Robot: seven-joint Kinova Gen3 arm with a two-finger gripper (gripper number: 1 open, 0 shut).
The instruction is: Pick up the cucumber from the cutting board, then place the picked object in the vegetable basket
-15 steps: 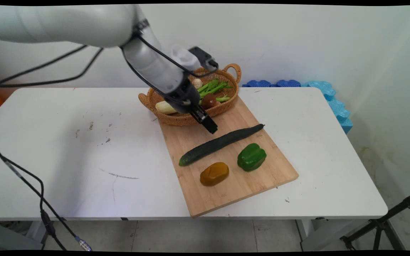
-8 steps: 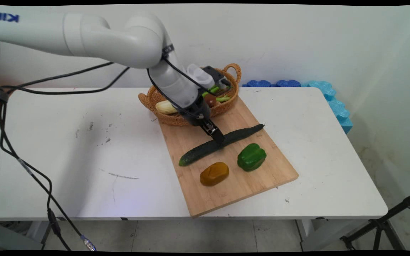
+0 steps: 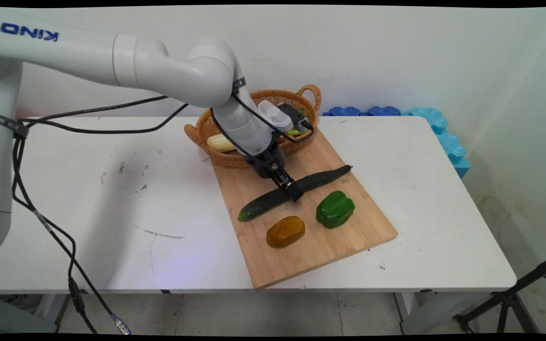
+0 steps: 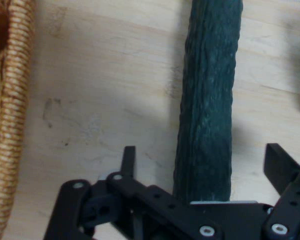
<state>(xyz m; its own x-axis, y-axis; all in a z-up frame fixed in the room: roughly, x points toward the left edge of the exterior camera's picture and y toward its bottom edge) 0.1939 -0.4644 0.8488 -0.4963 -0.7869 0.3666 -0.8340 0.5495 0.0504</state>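
The black two-finger hand (image 4: 202, 167) stands open astride the long dark green cucumber (image 3: 292, 190), which lies on the light wooden cutting board (image 3: 349, 232) between a woven wicker basket (image 3: 235, 158) and a green bell pepper (image 3: 335, 209).

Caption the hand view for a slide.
Open gripper straddling a dark green cucumber on the wooden cutting board, wicker basket at left.
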